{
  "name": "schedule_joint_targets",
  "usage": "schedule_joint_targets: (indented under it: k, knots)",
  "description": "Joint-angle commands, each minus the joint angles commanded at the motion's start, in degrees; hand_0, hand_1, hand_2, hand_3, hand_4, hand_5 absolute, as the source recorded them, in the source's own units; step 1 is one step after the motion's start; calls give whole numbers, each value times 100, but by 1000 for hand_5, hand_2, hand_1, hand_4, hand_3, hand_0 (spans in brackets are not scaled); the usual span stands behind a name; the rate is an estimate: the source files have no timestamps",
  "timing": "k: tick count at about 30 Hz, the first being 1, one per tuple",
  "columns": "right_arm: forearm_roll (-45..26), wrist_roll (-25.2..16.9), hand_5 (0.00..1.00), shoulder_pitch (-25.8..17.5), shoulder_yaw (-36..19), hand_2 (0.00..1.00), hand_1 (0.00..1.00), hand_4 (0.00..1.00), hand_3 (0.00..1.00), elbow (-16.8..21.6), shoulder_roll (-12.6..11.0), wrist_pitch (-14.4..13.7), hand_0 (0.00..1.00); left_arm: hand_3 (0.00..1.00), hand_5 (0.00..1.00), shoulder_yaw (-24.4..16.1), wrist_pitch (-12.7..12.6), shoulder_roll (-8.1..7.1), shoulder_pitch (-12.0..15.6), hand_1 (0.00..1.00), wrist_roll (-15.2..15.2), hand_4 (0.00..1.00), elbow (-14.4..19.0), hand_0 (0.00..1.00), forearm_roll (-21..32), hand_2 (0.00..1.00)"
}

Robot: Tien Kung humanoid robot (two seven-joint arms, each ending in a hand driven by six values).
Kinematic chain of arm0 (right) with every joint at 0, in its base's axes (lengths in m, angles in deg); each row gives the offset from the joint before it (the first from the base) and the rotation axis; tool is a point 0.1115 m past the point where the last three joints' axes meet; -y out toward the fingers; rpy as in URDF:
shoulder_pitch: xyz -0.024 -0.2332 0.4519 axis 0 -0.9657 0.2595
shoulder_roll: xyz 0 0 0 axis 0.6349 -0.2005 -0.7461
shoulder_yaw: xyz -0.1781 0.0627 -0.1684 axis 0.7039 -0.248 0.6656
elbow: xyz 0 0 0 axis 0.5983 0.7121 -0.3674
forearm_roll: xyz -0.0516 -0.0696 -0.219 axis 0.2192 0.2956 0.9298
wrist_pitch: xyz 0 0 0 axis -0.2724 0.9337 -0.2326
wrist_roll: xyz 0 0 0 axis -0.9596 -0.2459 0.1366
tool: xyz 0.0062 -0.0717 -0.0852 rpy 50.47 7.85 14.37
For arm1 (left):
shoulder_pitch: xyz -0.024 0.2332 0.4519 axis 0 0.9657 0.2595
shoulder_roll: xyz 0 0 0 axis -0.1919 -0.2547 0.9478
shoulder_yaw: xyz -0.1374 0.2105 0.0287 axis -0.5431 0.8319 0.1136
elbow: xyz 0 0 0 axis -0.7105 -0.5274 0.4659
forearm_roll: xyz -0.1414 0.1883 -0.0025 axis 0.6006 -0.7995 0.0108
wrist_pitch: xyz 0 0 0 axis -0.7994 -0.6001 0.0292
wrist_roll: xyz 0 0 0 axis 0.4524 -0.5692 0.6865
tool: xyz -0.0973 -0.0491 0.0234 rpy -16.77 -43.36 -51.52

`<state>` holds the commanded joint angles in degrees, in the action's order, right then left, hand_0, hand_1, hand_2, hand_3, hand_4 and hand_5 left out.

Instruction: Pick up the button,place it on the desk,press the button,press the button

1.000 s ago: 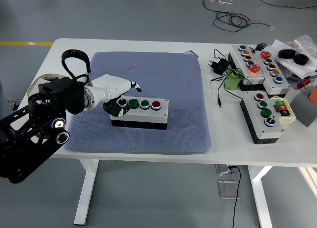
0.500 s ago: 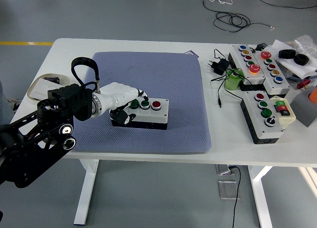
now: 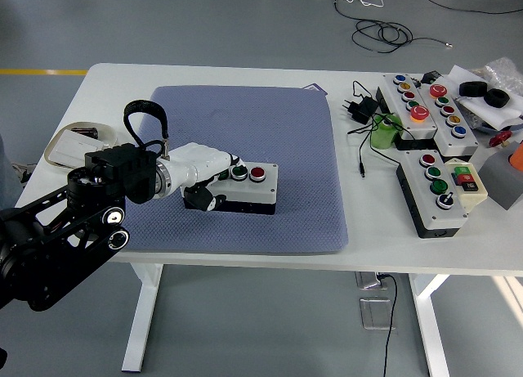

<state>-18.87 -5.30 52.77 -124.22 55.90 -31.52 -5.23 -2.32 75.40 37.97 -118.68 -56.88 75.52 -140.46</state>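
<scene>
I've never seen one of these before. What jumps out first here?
The white left hand on a black arm lies over the left end of a button box in the middle of a blue mat. At the table's right, more button boxes sit among cables.

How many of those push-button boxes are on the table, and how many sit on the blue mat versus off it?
On the blue mat: 1, the button box under the left hand
Off the mat, at right: 4, two long boxes, one nearer box and a small cream box
Total: 5
</scene>
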Motion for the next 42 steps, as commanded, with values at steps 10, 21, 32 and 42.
schedule_joint_targets:
  k: [10, 21, 32, 42]
  knots:
    - [8, -3, 405, 5, -14, 552, 511, 301, 605, 0, 0, 5, 654, 843, 98, -55, 34, -34, -10, 2, 5, 572, -21, 41, 4, 46]
    - [23, 3, 405, 12, -38, 552, 511, 302, 605, 0, 5, 2, 654, 841, 102, 131, 115, -64, -36, 2, 32, 572, -56, 41, 33, 46]
    - [20, 2, 406, 20, -34, 551, 511, 300, 604, 0, 3, 3, 654, 838, 103, 168, 19, -61, -42, 4, -6, 573, -107, 42, -40, 47]
    - [6, -2, 406, 26, -13, 551, 510, 299, 604, 0, -2, 2, 654, 838, 97, -221, -47, 133, -41, 2, -51, 573, -35, 41, 5, 47]
